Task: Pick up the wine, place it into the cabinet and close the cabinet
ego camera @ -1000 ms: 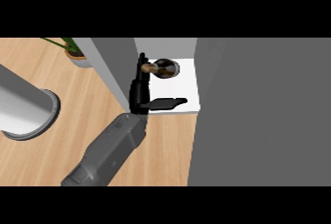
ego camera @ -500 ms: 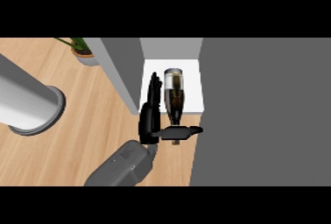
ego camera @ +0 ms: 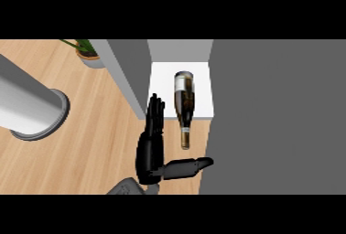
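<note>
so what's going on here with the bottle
A dark glass wine bottle lies on its side on the white cabinet shelf, its neck sticking out over the wooden counter. One black hand is beside it with straight fingers, not holding it. The cabinet is open.

Glossy dark glass wine bottle; matt wood-grain counter; smooth grey cabinet.

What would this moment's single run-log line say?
hand: open, beside bottle | bottle: lying in cabinet, neck over shelf edge | door: not closed
</note>
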Available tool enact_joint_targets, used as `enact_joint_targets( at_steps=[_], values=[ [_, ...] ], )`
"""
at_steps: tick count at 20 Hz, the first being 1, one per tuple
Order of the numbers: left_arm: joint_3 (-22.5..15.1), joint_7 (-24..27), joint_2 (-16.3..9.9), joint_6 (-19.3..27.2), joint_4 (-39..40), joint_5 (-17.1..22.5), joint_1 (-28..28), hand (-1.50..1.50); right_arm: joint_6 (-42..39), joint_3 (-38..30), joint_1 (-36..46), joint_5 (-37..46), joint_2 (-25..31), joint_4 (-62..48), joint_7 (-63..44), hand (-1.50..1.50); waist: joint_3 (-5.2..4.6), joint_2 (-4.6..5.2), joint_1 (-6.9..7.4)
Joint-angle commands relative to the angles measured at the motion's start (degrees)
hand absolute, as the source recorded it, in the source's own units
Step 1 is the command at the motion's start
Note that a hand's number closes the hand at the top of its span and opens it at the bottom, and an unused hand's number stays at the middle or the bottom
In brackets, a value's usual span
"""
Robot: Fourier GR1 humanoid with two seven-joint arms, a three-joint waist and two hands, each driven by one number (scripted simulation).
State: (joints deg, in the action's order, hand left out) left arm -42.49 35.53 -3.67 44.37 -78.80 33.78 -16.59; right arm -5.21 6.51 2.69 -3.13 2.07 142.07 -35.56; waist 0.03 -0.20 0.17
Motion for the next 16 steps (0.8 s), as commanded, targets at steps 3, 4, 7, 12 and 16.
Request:
enact_joint_targets(
  at_steps=[3,4,7,12,16],
  values=[
    [-4.36,-2.08,-2.98,5.38,-12.34,-5.36,9.78,-1.5,-2.71,-3.22,-5.11,-5.87,1.46,4.69,1.73,-1.5,0.02,0.03,-0.15],
    [-5.4,-2.16,-2.3,5.94,-14.68,-6.04,10.7,-1.5,0.61,0.9,-0.22,-1.18,-1.02,2.93,-0.25,-1.5,-0.02,0.04,0.07],
    [-3.13,-1.01,-7.03,-0.58,-19.15,-4.63,14.72,-1.5,-3.47,-2.64,-3.93,-7.09,1.94,5.72,-0.47,-1.5,-0.01,0.01,-0.08],
    [-3.42,-3.26,-13.45,-3.21,-26.08,-4.91,18.69,-1.5,-2.07,1.35,-2.55,-6.9,-0.06,6.09,-5.41,-1.5,-0.04,0.01,-0.07],
    [-2.67,-4.91,-17.18,-6.17,-30.15,-4.78,20.4,-1.5,-5.75,0.97,-3.55,-9.43,1.02,2.56,-3.32,1.5,-0.02,0.1,-0.07]
  ],
)
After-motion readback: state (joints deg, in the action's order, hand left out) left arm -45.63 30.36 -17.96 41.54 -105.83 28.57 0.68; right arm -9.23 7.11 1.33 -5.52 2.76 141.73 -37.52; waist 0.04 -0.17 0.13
